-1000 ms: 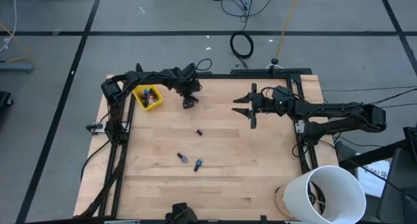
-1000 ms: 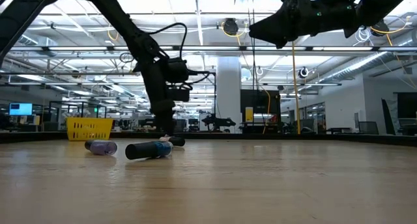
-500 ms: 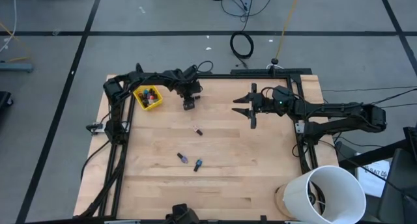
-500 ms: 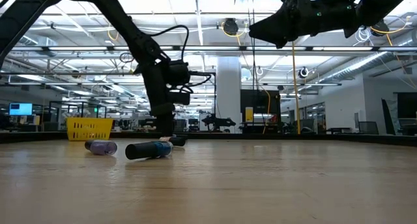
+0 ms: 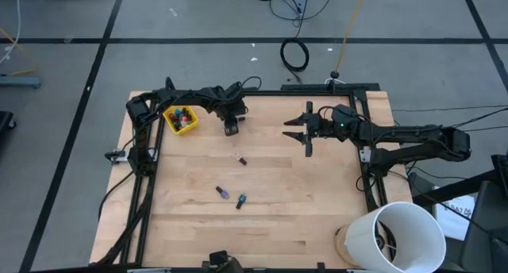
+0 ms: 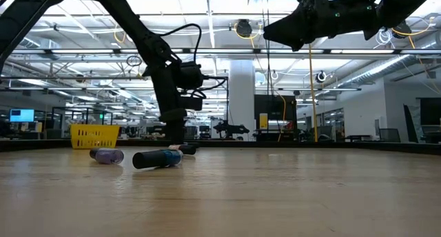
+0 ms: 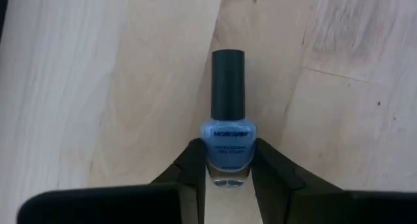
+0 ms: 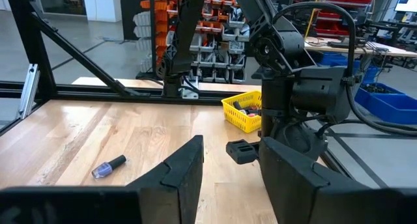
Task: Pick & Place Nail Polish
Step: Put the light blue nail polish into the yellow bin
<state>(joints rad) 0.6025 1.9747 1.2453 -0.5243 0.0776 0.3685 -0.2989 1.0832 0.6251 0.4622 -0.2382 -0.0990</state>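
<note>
**Left jaws clamp a blue nail polish bottle on the desk**

High view: the left gripper (image 5: 231,128) reaches down at the far side of the pale wooden desk (image 5: 317,201), just beside the yellow bin (image 5: 180,119) of bottles. Three bottles (image 5: 231,195) lie loose mid-desk. The right gripper (image 5: 300,131) waits well apart, and a white bucket (image 5: 399,235) stands off the corner.

Low view: a purple bottle (image 6: 107,155) and a dark one (image 6: 156,158) lie on their sides, hiding the left fingertips.

Left wrist view: the jaws squeeze a blue bottle (image 7: 227,146) with a black cap; its base shows just below the fingertips.

Right wrist view: the jaws stand apart, empty.
</note>
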